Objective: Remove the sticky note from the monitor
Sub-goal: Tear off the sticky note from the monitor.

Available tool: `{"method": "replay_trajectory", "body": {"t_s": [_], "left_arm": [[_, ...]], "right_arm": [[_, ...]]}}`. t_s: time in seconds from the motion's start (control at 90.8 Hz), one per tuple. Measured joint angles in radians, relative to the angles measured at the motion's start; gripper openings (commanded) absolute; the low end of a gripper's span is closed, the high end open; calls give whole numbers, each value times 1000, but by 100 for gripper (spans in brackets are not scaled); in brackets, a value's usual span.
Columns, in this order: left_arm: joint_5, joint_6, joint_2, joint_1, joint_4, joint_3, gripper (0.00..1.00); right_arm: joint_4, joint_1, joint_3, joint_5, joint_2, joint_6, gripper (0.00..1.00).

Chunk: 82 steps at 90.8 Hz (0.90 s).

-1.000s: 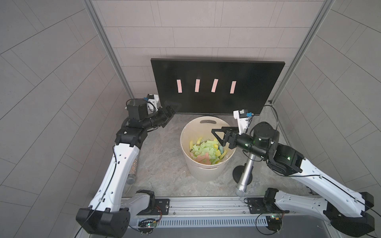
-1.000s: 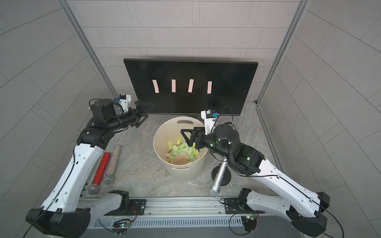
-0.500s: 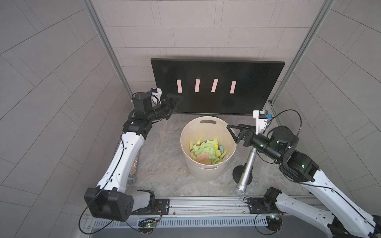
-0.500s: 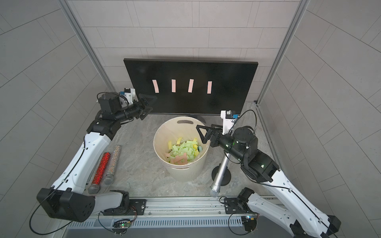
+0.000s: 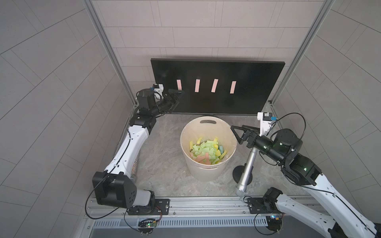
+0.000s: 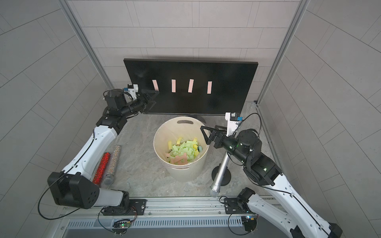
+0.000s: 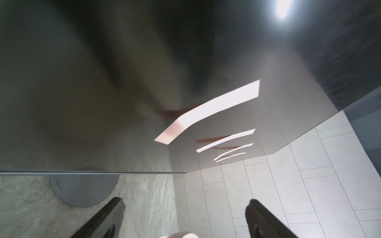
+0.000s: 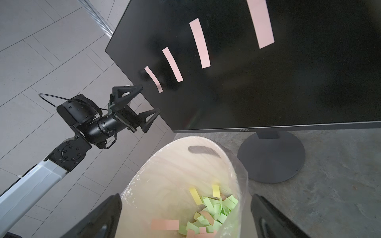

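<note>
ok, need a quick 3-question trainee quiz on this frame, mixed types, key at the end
1. How many pink sticky notes are stuck on the monitor?
2. True or false: the right claw is gripping a note.
3. Which note is the left claw closest to? A) the end note by the left arm; B) a middle note; C) the end note by the right arm.
Key: 1) four; 2) false, it is open and empty, near the cream bucket; 3) A.
</note>
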Motion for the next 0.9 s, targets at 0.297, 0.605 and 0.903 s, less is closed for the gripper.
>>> {"method": "replay_trajectory", "body": {"t_s": [0.297, 0.605, 0.903], "left_arm": [[-31, -66, 33, 1, 133, -3, 88], [-40, -105, 83, 1, 182, -3, 85], [-44, -133, 88, 1, 225, -3, 81]], "right_arm": [[1, -20, -1, -19, 1, -6, 100], [3, -35, -1, -34, 1, -8, 100], [9, -43, -1, -43, 5, -7, 100]]}}
